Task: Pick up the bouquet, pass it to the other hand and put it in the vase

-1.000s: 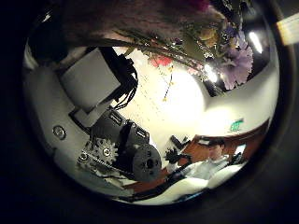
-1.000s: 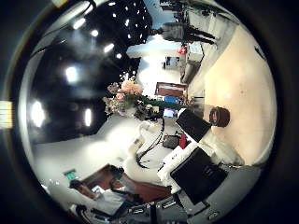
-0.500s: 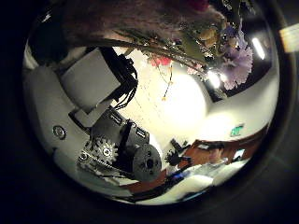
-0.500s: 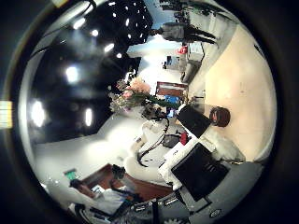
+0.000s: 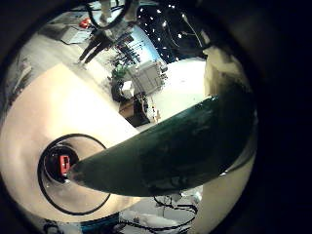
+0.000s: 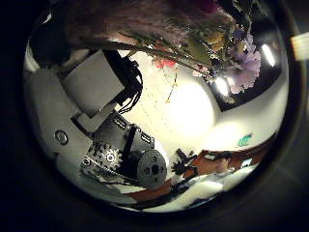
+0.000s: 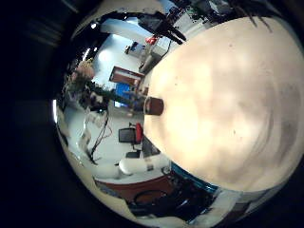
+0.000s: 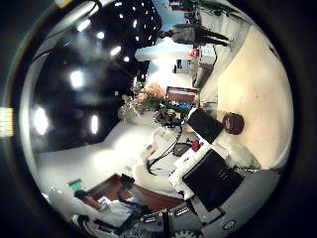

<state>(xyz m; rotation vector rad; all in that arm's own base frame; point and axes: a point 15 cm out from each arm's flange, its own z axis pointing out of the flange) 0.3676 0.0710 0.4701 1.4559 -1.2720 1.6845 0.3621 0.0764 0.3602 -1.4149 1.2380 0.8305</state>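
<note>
The bouquet [image 8: 147, 99] is held up in the air on the far arm, well above the table [image 8: 258, 89]. Its blooms [image 6: 237, 63] crowd the left thumb side palm view, and its tapering wrapped stem [image 5: 175, 146] runs right across the left palm. My left hand [image 6: 121, 159] is curled on that stem. The vase [image 8: 233, 123], clear with a dark rim and base, stands upright on the table, and also shows as the vase [image 7: 153, 104] near the table's edge. My right hand [image 8: 213, 178] is away from both, fingers stretched out and holding nothing.
The pale table [image 7: 237, 95] spreads wide under my right palm. A round dark ring [image 5: 73, 174] lies below the stem's tip; I cannot tell what it is. Room furniture [image 8: 183, 94] stands beyond the table.
In the right thumb side palm view the bouquet has drifted a little toward the vase. The left thumb side palm view has shifted slightly, so the left hand has moved with it.
</note>
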